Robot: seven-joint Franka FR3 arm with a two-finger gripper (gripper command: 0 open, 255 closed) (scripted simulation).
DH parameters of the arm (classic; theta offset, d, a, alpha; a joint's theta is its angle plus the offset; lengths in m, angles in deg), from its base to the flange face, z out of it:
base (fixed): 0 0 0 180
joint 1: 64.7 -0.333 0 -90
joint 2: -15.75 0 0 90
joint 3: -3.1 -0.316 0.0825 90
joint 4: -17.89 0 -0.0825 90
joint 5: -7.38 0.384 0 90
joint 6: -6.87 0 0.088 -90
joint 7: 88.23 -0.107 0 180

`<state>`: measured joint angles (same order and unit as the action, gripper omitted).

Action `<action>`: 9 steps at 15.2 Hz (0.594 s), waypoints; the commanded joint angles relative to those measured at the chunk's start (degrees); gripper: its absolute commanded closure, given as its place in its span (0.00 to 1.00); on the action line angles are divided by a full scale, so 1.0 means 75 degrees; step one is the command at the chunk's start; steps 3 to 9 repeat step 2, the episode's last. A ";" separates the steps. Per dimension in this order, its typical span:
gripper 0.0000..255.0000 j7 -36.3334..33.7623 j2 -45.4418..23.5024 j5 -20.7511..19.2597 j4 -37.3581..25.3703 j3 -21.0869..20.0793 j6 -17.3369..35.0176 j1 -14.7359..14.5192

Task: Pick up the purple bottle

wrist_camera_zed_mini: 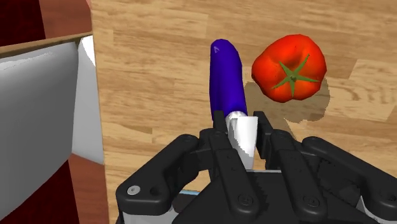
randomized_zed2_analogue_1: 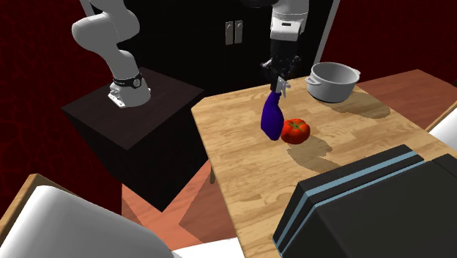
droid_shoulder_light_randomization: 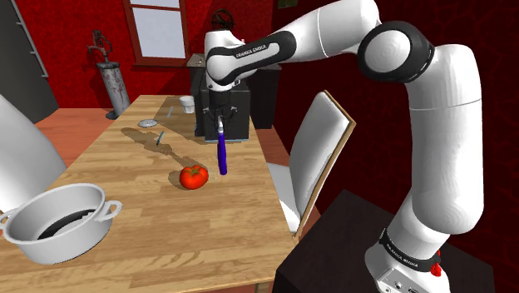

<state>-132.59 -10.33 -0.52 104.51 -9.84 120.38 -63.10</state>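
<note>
A white robot arm reaches over a wooden table (droid_shoulder_light_randomization: pixel 166 233), its black gripper (wrist_camera_zed_mini: pixel 242 130) pinched on the white cap of a purple bottle (wrist_camera_zed_mini: pixel 226 76), which hangs neck-up below the fingers. The bottle's rounded base sits low over the table, just beside a red tomato (wrist_camera_zed_mini: pixel 289 67); whether it has cleared the wood cannot be told. A white pot (droid_shoulder_light_randomization: pixel 58 218) stands well apart near the table's edge, and a white chair (droid_shoulder_light_randomization: pixel 320 141) stands at the table's side. The step in hand looks like the lift. To do it well, the pinch needs to be firm on the narrow cap, since the fuller body dangles below and could swing or slip; a straight, slow rise would hold it plumb and steer its base clear of the tomato
</note>
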 commanded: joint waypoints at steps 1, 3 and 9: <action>1.00 0.0010 0.0008 0.0007 -0.0093 -0.0003 -0.0102 -0.0002; 1.00 0.0010 0.0008 0.0007 -0.0094 -0.0003 -0.0102 -0.0002; 1.00 0.0010 0.0008 0.0007 -0.0094 -0.0003 -0.0102 -0.0002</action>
